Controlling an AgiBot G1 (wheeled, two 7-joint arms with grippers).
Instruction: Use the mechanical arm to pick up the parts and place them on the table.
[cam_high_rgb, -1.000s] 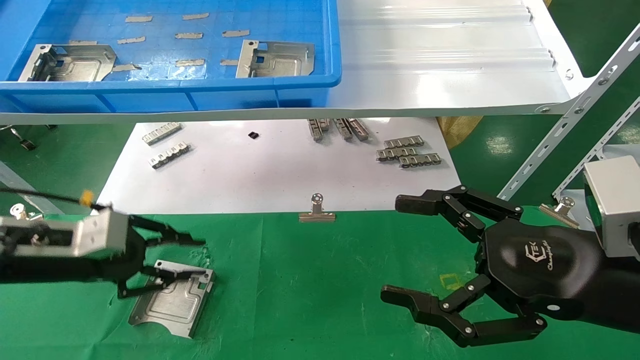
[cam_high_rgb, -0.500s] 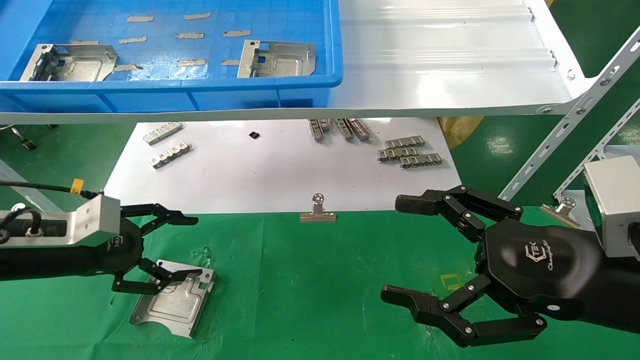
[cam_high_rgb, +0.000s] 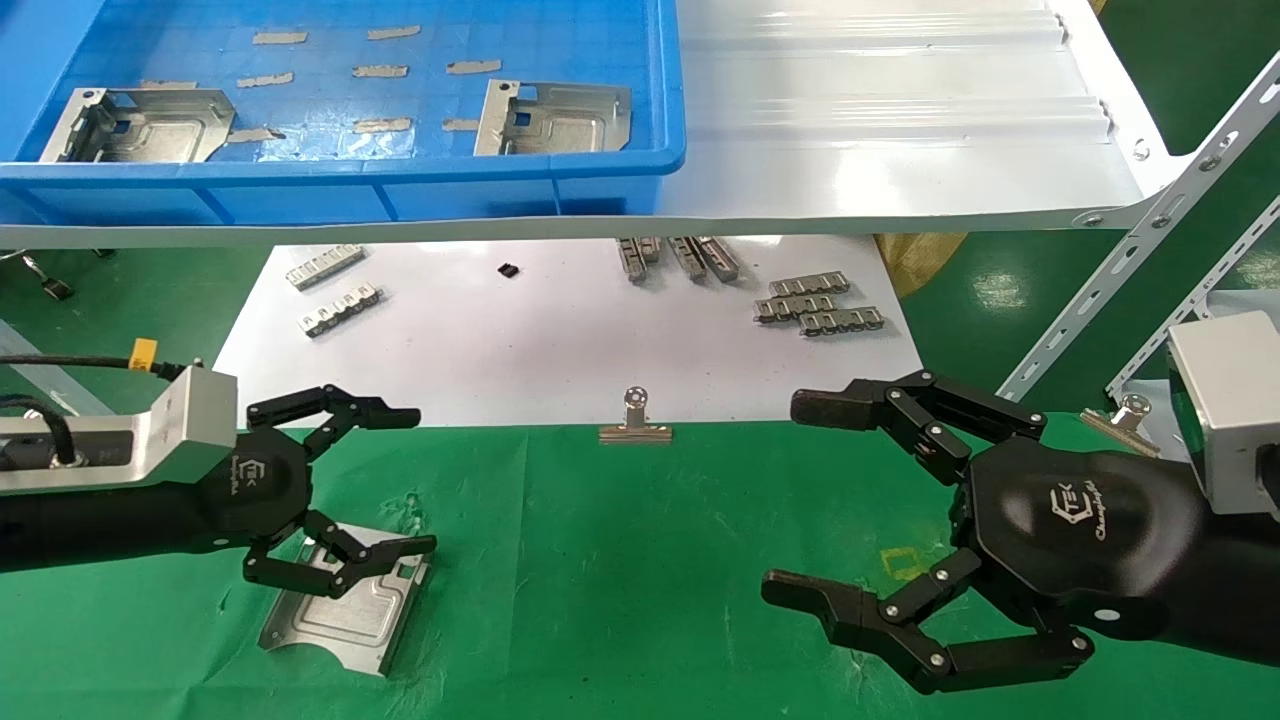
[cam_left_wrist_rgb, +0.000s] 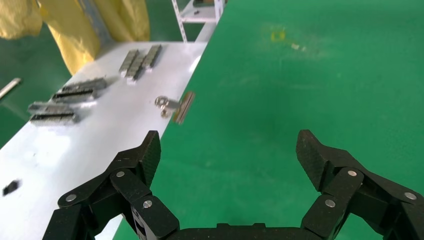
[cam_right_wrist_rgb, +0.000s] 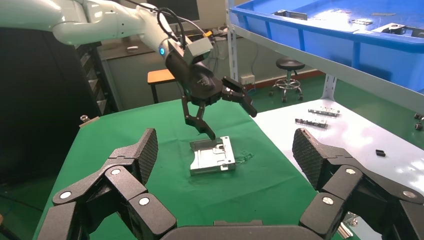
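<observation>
Left gripper (cam_high_rgb: 395, 480) spread above part (cam_high_rgb: 345, 605) on table (cam_high_rgb: 620, 560); right gripper (cam_high_rgb: 800, 500) spread, palm logo "TEK".

Left pincer (cam_high_rgb: 426, 480) has lifted off the part (cam_high_rgb: 345, 610).

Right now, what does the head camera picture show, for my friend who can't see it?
The left gripper hangs open just above a silvery part lying on the green table. The right gripper waits open, and two more parts sit in the blue bin.
</observation>
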